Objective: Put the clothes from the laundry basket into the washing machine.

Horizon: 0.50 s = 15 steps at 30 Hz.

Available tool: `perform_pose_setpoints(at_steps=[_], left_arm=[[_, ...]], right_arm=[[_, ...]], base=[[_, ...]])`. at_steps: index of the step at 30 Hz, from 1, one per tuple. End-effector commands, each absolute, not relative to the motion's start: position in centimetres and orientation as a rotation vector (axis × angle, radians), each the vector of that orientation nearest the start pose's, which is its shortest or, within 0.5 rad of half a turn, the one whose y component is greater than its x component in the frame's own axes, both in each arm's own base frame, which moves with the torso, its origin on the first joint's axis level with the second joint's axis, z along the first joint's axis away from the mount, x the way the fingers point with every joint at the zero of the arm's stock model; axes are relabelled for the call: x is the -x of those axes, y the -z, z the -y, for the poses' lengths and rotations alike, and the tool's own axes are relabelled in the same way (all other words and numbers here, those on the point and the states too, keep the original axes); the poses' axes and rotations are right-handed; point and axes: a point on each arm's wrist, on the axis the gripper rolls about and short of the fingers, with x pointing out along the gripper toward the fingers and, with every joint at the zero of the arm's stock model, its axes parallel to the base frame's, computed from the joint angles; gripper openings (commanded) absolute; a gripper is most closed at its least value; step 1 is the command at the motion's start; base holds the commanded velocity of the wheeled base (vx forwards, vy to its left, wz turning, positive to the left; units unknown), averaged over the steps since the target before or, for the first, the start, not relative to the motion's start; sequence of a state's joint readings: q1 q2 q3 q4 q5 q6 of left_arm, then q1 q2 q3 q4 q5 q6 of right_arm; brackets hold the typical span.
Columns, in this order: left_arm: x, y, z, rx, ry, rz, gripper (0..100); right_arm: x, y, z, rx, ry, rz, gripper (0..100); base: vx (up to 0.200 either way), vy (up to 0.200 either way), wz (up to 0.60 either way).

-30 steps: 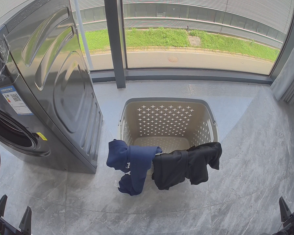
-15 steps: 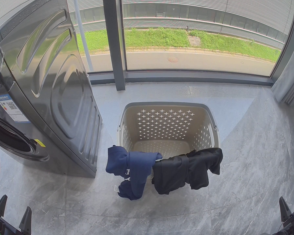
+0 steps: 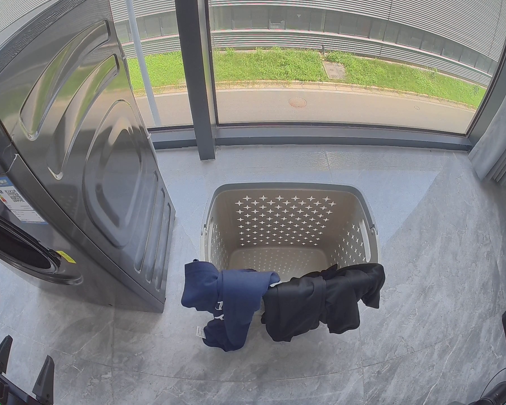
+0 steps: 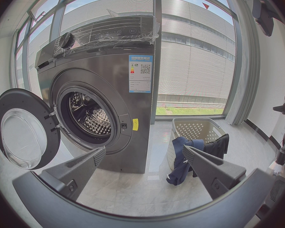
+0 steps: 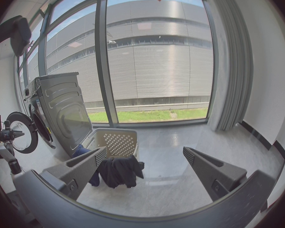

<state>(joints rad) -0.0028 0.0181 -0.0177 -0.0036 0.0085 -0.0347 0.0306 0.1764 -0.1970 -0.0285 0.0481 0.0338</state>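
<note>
A beige laundry basket [image 3: 289, 187] stands on the floor to the right of the grey washing machine [image 3: 90, 158]. Over its near rim hang a blue garment [image 3: 226, 302] and a black garment [image 3: 320, 302]. In the left wrist view the machine's round door [image 4: 23, 130] is swung open and the drum [image 4: 87, 114] shows bare metal. My left gripper [image 4: 144, 151] is open and holds nothing, low at the near left [image 3: 23, 364], well short of the basket. My right gripper [image 5: 144, 152] is open too, at the near right, with the black garment [image 5: 118, 171] ahead of it.
A floor-to-ceiling window with a dark post [image 3: 197, 68] runs behind the basket. A grey curtain [image 3: 503, 136] hangs at the far right. Bare marble floor [image 3: 433, 243] stretches right of the basket and in front of it.
The whole head picture has slid downward, so the camera has moved. The right gripper now sits farther toward the picture's right edge. The garments hang as before.
</note>
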Motion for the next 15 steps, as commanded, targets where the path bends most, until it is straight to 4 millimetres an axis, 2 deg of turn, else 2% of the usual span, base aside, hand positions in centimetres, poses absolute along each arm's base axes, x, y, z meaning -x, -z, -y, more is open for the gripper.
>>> perform_pose_setpoints(at_steps=[1,6,8,11,15], left_arm=[[2.3,-7.6,0.0,0.035,-0.006,0.002,100],[2.3,-7.6,0.0,0.035,-0.006,0.002,100],[2.3,-7.6,0.0,0.035,-0.006,0.003,100],[2.3,-7.6,0.0,0.035,-0.006,0.003,100],[2.3,-7.6,0.0,0.035,-0.008,0.003,100]], right_arm=[[-6.4,-15.3,-0.8,-0.076,-0.165,-0.323,100],[-12.8,-15.2,-2.0,-0.127,-0.188,-0.380,100],[-14.7,-14.9,-2.7,-0.160,-0.207,-0.391,100],[-16.5,-14.3,-3.6,-0.197,-0.225,-0.417,100],[-18.0,-13.6,-4.2,-0.192,-0.229,-0.464,100]], base=[[-0.200,0.000,0.00],[0.000,0.000,0.00],[0.000,0.000,0.00],[0.000,0.000,0.00],[0.000,0.000,0.00]])
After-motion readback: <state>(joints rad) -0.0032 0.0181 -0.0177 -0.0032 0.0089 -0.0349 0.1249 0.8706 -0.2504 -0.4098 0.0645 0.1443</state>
